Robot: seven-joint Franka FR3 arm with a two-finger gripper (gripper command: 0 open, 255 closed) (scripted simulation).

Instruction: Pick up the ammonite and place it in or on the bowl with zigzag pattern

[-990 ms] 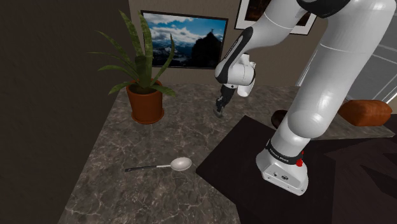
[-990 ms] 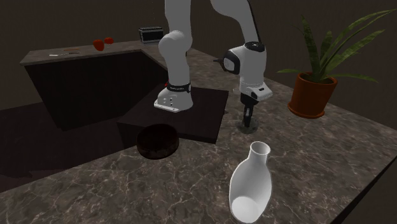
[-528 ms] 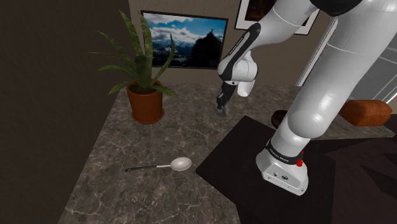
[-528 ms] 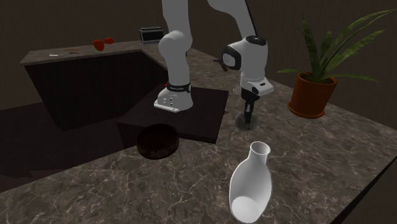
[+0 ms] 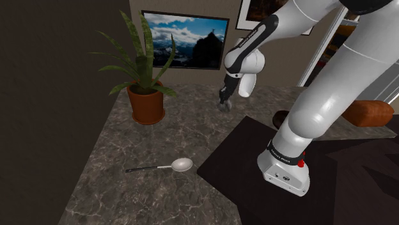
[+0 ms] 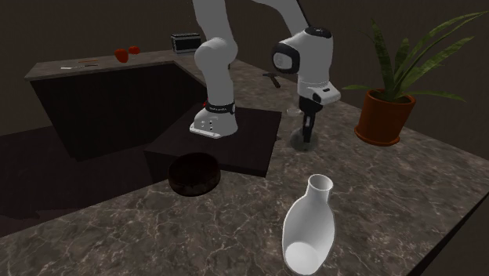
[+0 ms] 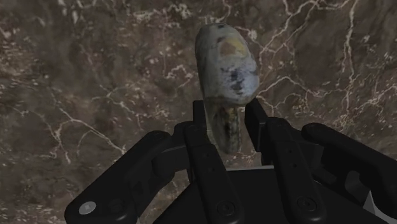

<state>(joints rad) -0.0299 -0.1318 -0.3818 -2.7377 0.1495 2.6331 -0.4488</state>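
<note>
My gripper (image 7: 226, 124) is clamped on the ammonite (image 7: 226, 60). In the wrist view both fingers (image 7: 203, 137) squeeze its lower end, which still shows between them, and the mottled grey-blue rest pokes out past the tips with the marbled table (image 7: 95, 76) behind it. From the shoulder view the ammonite is a tiny grey blob under the gripper, over the far part of the table and to the right of the plant (image 5: 146, 102). In the second exterior view it sits low, very near the table surface between the stand (image 6: 251, 133) and the plant. Honestly I can't tell whether it's touching the table or just off it. The bowl (image 6: 194, 174) is a dark round thing on the table right against the stand's near corner, well apart from the ammonite, and it's so dark I can't make out any zigzag on it. In the shoulder view there's a dark rounded shape half hidden behind my arm (image 5: 332, 83). It could be that bowl, but I'm not sure. A spoon (image 5: 176, 165) lies on the table beside the stand, and a white vase (image 6: 309, 227) stands close to the bottom edge of the second exterior view.
</note>
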